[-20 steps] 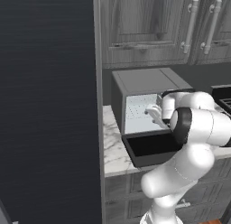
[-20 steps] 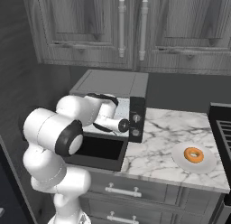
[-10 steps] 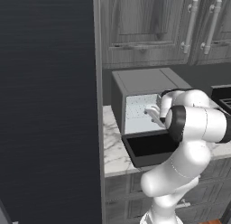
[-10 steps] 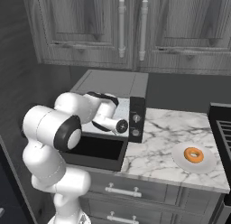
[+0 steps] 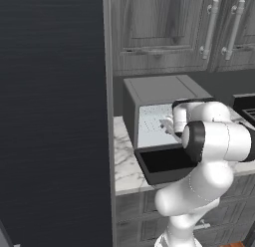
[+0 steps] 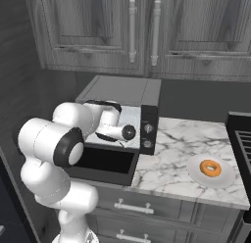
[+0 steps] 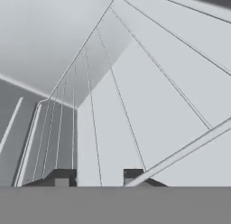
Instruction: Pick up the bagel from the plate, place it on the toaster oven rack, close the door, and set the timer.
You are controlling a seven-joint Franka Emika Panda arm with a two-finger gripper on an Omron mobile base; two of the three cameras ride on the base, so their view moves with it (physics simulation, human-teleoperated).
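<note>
Meanwhile the bagel (image 6: 211,167) lay on the plate (image 6: 226,180) in the right base view, well apart from the toaster oven (image 6: 121,92). From the hand view the gripper (image 7: 98,175) was over the rack (image 7: 135,110), its tips drawn closer than a second ago (nothing visible between them). The door (image 5: 167,162) hung open.

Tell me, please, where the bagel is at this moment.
In the right base view the bagel lies on a white plate on the marble counter, to the right of the toaster oven and beside the black stove.
</note>
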